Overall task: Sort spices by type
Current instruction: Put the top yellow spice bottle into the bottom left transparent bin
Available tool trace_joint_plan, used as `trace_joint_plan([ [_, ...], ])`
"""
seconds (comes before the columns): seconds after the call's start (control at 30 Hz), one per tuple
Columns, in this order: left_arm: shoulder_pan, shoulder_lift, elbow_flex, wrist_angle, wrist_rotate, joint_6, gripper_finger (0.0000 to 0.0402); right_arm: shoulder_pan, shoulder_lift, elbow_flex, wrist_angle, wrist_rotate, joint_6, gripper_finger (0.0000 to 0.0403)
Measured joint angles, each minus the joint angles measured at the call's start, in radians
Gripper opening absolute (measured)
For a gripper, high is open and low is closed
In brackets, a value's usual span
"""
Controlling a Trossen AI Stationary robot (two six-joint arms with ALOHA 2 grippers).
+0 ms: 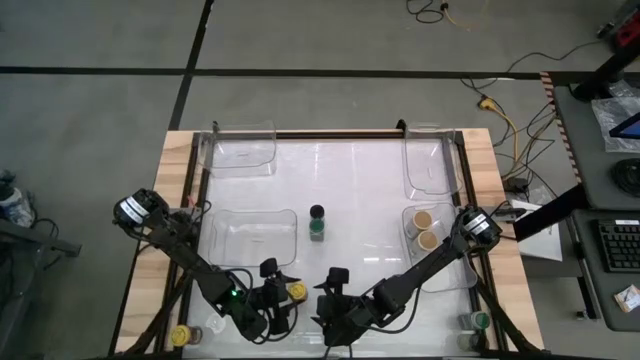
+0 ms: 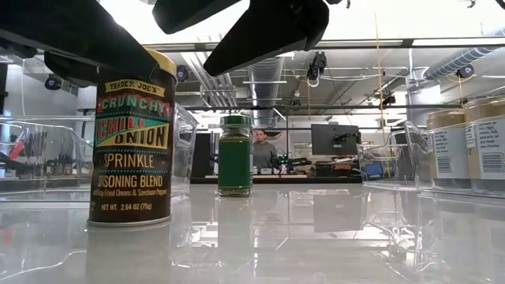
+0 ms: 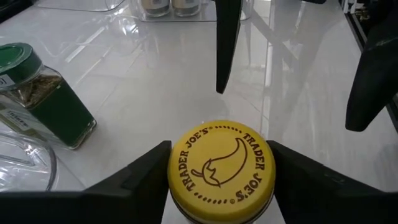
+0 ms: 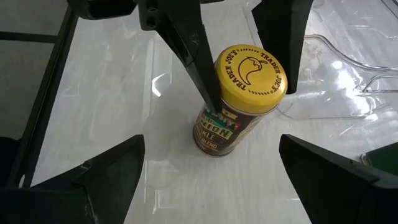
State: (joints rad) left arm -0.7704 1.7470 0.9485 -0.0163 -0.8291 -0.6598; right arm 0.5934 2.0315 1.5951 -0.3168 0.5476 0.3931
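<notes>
A spice jar with a yellow Trader Joe's lid [image 1: 297,291] [image 3: 221,169] [image 4: 250,70] and a dark chili-onion label [image 2: 131,142] stands upright on the white table near its near edge. My left gripper [image 1: 289,291] [image 3: 221,186] is at its top, with one finger on each side. My right gripper [image 1: 335,287] [image 4: 211,180] hangs open just right of the jar and touches nothing. A green-lidded jar [image 1: 317,230] [image 2: 235,154] [image 3: 37,93] stands at mid-table. Two tan-lidded jars [image 1: 426,229] [image 2: 465,146] stand in the right tray. My left gripper pinches the jar at its top, one finger against each side of the yellow lid's rim [image 3: 171,163]. The fingers [image 4: 200,68] slant down from the table's left side. The jar stays upright with its base [image 2: 130,219] on the table.
Clear plastic trays sit at far left [image 1: 240,150], far right [image 1: 430,165], mid-left [image 1: 250,235] and mid-right [image 1: 445,262]. One more yellow-lidded jar [image 1: 180,335] stands at the near left corner, and two jars [image 1: 476,328] at the near right corner. A person [image 2: 263,148] sits beyond the table.
</notes>
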Motion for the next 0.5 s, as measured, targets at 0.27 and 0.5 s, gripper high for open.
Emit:
trace_joint_plan([
  [0.27, 0.000, -0.012, 0.003, -0.003, 0.001, 0.030, 0.0235, 0.000, 0.000, 0.000, 0.000, 0.000, 0.000, 0.0364],
  [0.5, 0.000, -0.019, 0.087, -0.028, 0.002, 0.124, 0.0222, 0.006, -0.010, 0.000, -0.025, -0.006, -0.002, 0.0364],
])
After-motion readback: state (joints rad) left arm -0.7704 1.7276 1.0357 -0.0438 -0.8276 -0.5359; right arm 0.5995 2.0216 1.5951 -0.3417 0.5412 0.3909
